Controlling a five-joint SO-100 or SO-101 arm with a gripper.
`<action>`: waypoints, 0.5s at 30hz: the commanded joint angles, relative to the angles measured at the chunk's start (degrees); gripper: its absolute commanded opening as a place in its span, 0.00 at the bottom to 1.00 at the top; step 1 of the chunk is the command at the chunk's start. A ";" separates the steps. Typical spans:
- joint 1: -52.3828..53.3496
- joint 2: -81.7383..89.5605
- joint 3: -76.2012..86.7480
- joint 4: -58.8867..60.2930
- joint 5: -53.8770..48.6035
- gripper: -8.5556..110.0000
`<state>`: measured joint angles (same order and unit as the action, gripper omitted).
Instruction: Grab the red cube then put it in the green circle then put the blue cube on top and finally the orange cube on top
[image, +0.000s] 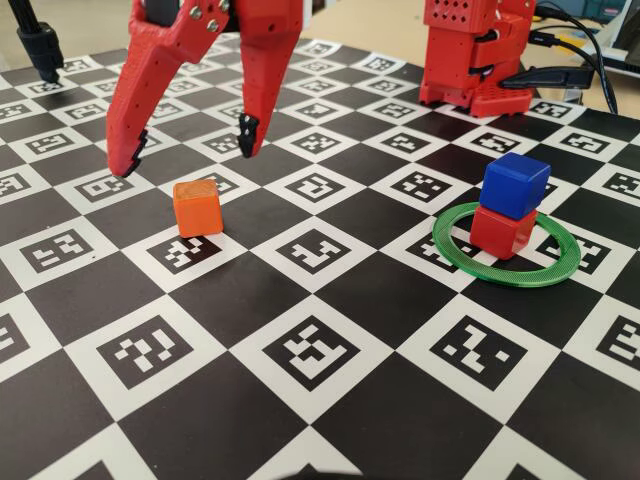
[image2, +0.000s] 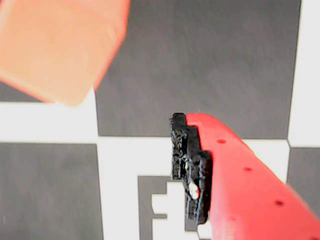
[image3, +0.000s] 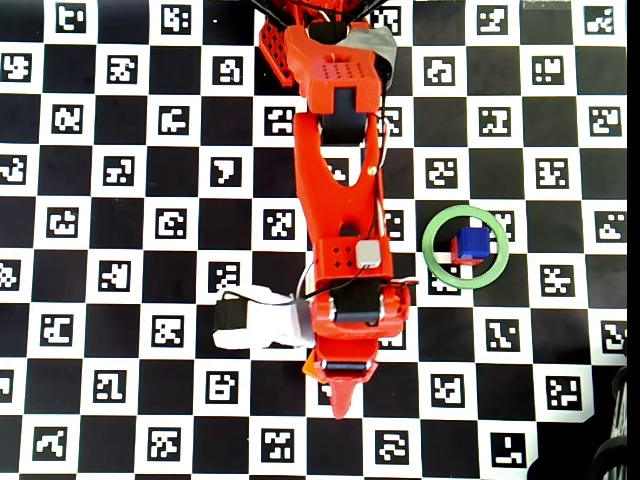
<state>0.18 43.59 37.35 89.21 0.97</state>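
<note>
In the fixed view my red gripper hangs open just above and behind the orange cube, which rests on the board with nothing between the fingers. The wrist view shows that cube blurred at top left and one black-padded fingertip at right. The blue cube sits on top of the red cube, slightly skewed, inside the green circle. From overhead the blue cube hides most of the red one within the ring, and my arm covers nearly all of the orange cube.
The checkered marker board spreads across the table. The arm's red base stands at the back right with cables beside it. A black stand rises at the back left.
</note>
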 joint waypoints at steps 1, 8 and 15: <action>1.58 1.05 -5.01 -1.23 -0.97 0.50; 2.72 -1.14 -3.87 -3.08 -1.14 0.49; 2.29 -2.02 -2.37 -4.92 -0.62 0.50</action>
<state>2.37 39.46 37.09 84.90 -0.09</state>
